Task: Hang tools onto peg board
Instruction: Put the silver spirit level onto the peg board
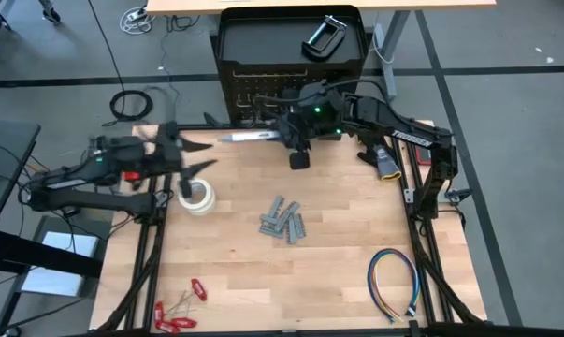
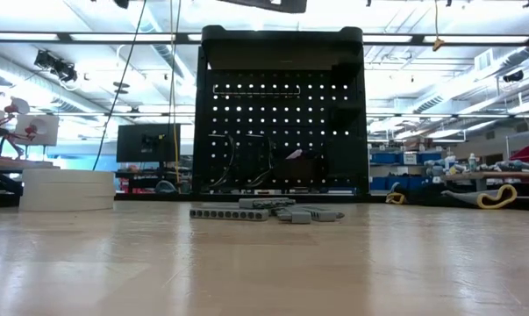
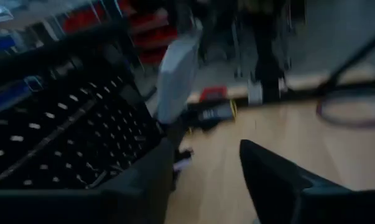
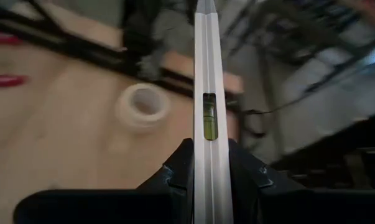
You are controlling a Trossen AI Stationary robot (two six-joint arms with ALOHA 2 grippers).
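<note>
The right end effector grips a silver level in front of the peg board; the left end effector hangs released above the tape rolls.

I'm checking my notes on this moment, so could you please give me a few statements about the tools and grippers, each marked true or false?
1. The right gripper is shut on the silver level. True.
2. The black C-clamp lies on the table. False: it lies on the peg board top tray.
3. The left gripper holds the white tape rolls. False: it is open and empty above them.
4. The grey metal pieces lie mid-table. True.
</note>
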